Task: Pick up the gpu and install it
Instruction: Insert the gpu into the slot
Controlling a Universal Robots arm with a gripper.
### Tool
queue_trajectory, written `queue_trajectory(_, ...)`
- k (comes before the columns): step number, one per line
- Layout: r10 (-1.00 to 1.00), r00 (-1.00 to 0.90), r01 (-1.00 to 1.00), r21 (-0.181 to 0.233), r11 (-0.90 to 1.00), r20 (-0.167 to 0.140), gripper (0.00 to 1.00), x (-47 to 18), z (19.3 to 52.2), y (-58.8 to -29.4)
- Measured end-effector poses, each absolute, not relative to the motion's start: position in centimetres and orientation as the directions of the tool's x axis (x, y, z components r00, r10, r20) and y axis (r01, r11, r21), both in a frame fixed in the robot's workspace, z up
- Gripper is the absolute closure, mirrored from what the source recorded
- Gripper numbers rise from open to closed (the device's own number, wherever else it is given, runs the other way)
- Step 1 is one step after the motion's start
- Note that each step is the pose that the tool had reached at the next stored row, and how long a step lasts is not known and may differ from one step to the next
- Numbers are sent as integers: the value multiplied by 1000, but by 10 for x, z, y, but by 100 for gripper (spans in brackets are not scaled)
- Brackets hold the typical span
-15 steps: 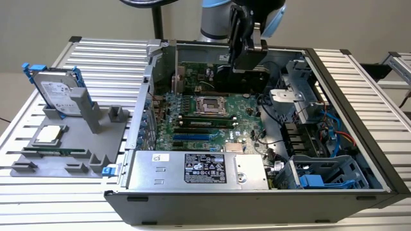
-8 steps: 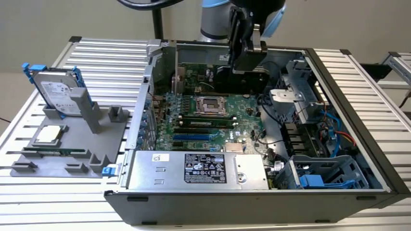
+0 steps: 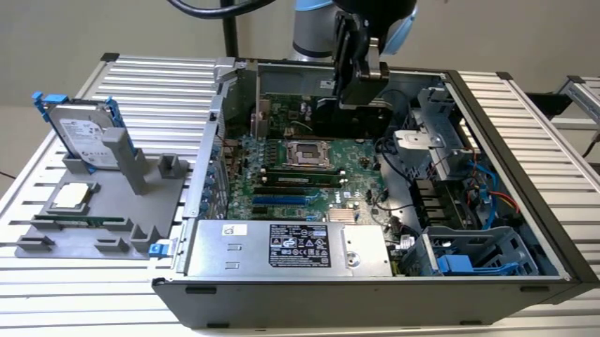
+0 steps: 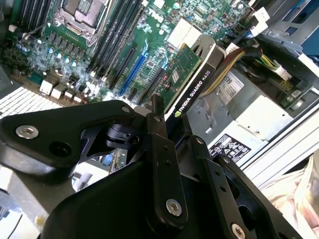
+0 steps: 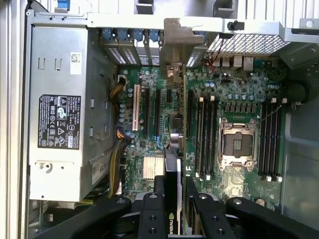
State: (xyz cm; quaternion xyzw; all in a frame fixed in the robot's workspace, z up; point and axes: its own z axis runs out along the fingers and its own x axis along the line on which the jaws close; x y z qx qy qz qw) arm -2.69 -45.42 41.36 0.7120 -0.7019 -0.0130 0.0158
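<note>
Gpu (image 4: 191, 74) sits pinched between the two fingers of my gripper (image 4: 172, 120), which are pressed in on its two faces and spread only as far as its thickness. In the second wrist view its green circuit-board face and the black edge of its shroud stick out past my fingertips (image 4: 155, 107), slanted over the motherboard (image 4: 149, 30). In the first wrist view I see it edge-on, a thin dark strip running out from between my fingers (image 5: 158, 191) and lined up along the long expansion slots (image 5: 149, 112), beside the memory slots (image 5: 204, 134) and the open CPU socket (image 5: 237, 144). It does not look seated in any slot; whether its far edge touches the board I cannot tell. In the exterior view my gripper (image 3: 361, 84) hangs above the open computer case (image 3: 525, 147), with the power supply (image 3: 291, 249) at the near side. On the tabletop (image 3: 56, 302), to the exterior view's left, a grey holder (image 3: 112, 210) carries a hard drive (image 3: 89, 137) standing in a blue frame.
</note>
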Motion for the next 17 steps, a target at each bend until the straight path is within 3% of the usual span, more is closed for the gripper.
queue_trajectory(17, -1000, 13, -999, 41, -13, 4, 100, -27, 410, -454)
